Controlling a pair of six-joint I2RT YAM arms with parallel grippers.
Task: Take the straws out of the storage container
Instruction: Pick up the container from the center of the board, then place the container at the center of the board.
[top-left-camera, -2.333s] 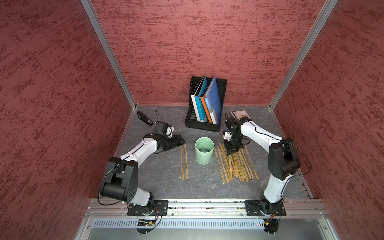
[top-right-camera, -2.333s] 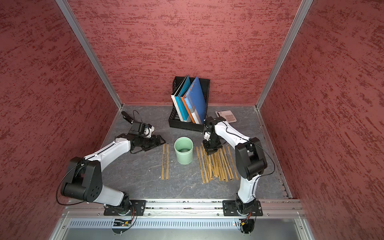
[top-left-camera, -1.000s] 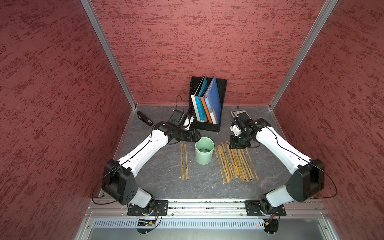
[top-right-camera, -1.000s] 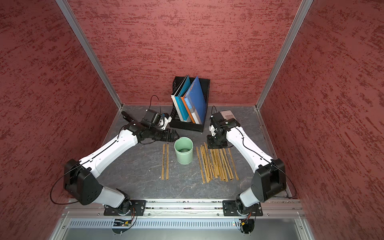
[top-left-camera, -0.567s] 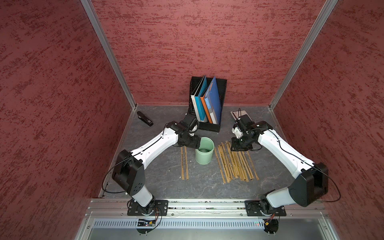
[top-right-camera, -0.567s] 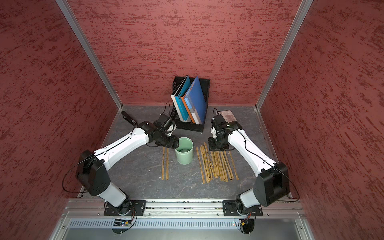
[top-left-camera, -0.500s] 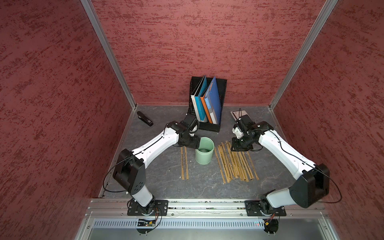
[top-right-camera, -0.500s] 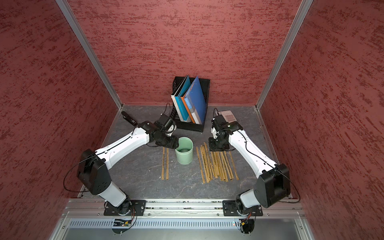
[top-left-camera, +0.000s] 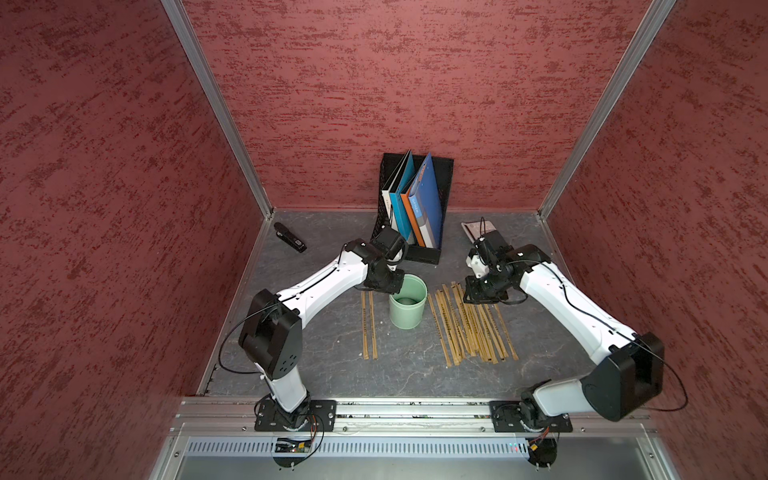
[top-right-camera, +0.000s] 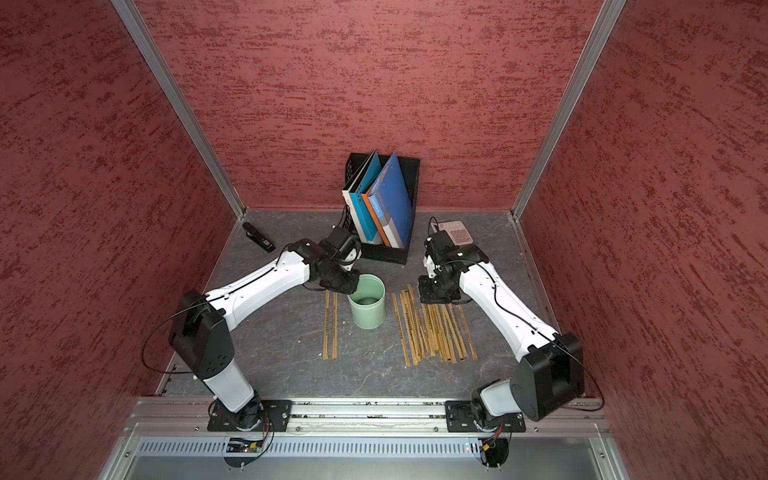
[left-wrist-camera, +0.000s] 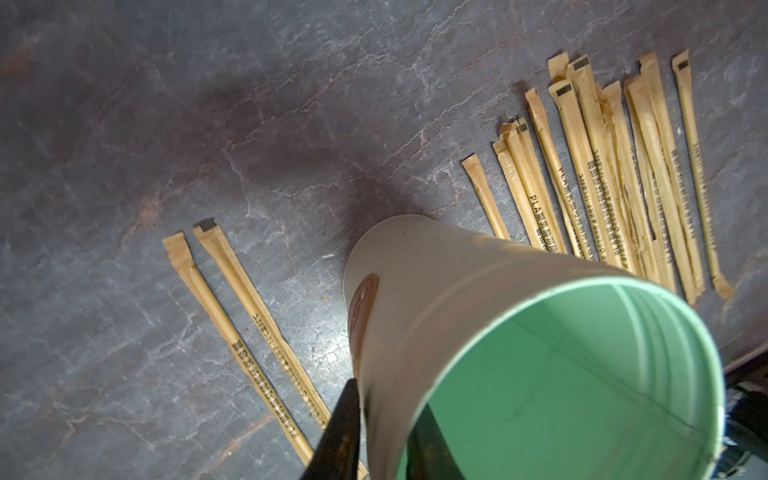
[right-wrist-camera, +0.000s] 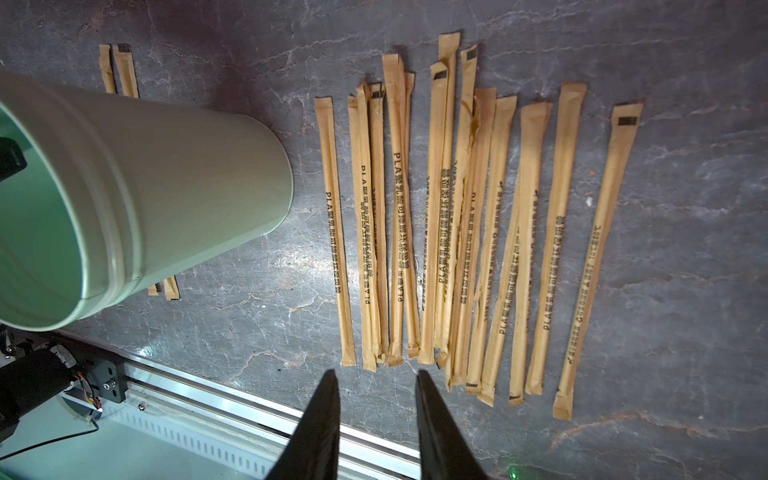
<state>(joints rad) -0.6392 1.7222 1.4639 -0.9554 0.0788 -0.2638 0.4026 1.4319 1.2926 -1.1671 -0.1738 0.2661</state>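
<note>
The storage container (top-left-camera: 408, 307) (top-right-camera: 367, 305) is a mint-green cup standing upright mid-table, and no straws show inside it (left-wrist-camera: 582, 374). My left gripper (top-left-camera: 392, 284) (left-wrist-camera: 386, 399) is shut on its rim, one finger outside the wall and one inside. Several tan straws (top-left-camera: 469, 324) (right-wrist-camera: 457, 228) lie side by side on the table to the cup's right. Two more straws (top-left-camera: 369, 328) (left-wrist-camera: 249, 332) lie to its left. My right gripper (top-left-camera: 484, 293) (right-wrist-camera: 376, 374) hangs open over the far ends of the right pile, holding nothing.
A black mesh file holder (top-left-camera: 415, 208) with coloured folders stands at the back wall, close behind the left wrist. A black stapler (top-left-camera: 290, 243) lies at the back left and a calculator (top-right-camera: 455, 232) at the back right. An aluminium rail (top-left-camera: 415, 409) runs along the front edge.
My left arm swung in from the left side of the table to the cup, and its jaws closed on the rim. The right gripper shifted slightly and stayed above the straw pile.
</note>
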